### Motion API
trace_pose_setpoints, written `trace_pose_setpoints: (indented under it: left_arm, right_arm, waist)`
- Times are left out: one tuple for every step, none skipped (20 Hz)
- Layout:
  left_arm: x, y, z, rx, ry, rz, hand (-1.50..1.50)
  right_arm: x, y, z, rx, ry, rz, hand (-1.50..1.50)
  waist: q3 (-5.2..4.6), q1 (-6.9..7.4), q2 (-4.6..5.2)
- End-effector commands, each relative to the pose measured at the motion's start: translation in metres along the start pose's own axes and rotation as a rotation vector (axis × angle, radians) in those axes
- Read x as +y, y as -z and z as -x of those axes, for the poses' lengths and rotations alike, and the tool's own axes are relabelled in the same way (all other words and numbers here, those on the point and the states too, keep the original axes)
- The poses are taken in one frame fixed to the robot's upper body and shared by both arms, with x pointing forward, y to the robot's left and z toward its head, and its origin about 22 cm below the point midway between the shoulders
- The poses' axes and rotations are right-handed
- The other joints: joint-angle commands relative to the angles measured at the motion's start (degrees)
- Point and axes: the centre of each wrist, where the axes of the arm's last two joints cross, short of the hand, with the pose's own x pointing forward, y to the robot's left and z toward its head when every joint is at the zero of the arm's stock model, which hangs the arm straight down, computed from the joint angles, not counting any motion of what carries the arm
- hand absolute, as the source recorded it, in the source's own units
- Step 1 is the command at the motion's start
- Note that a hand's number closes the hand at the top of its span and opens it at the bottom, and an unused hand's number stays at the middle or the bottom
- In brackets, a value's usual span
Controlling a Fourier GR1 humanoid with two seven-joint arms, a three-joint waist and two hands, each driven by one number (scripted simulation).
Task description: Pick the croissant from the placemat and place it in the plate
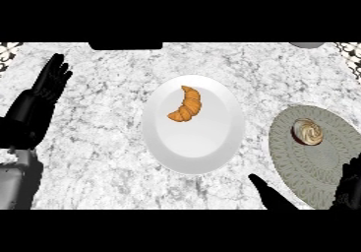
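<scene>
lowest in frame, right side: right hand [350, 189], entering from bottom edge. fingers straight and pointing up, thumb splayed out to the left. wide open, holding nothing. fingers overlapping lower right part of placemat [321, 167]; thumb over bare marble counter [103, 147], between placemat and plate [201, 147].

left side: left hand [32, 110] on grey forearm [12, 182], near left edge. fingers straight and up, resting. open, nothing held. well apart from plate.

croissant [186, 104]: golden brown crescent, lying in upper half of white plate, slightly left of plate centre. outer curve toward the right, both tips toward the left. off the placemat entirely. touched by neither hand.

croissant relative to right hand: up and to the left, well apart; lower half of plate and a strip of counter between them. relative to left hand: off to the right, well apart, bare counter between.

placemat: grey-green patterned oval, right of plate, near it but not touching. on its upper part: small round brown item [307, 132] with pale swirled top, just above right hand's fingers and apart from them. kind not determinable.

top edge: dark block [125, 45], cut off by frame. further right: grey rounded shape [306, 44], also cut off. identity of both unclear.
</scene>
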Motion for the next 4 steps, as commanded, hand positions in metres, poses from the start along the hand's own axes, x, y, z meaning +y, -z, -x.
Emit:
trace_pose_setpoints:
  left_arm:
    - [-0.001, 0.000, 0.003, -0.003, 0.014, -0.003, 0.00]
    - [0.003, -0.001, 0.000, 0.001, -0.007, -0.001, 0.00]
    - [0.003, -0.001, -0.012, -0.013, -0.005, 0.003, 0.00]
    - [0.008, 0.005, -0.001, -0.015, 0.005, -0.013, 0.00]
  right_arm:
    - [-0.043, -0.009, 0.002, -0.014, -0.022, -0.012, -1.50]
    - [-0.039, -0.012, 0.000, -0.010, -0.028, 0.024, -1.50]
    - [-0.033, -0.011, 0.017, -0.027, -0.039, 0.039, -1.50]
    - [-0.040, -0.018, 0.006, -0.027, -0.061, 0.032, -1.50]
  waist:
    - [0.03, -0.08, 0.01]
    - [0.00, 0.12, 0.05]
    - [0.03, 0.26, 0.04]
    - [-0.01, 0.08, 0.08]
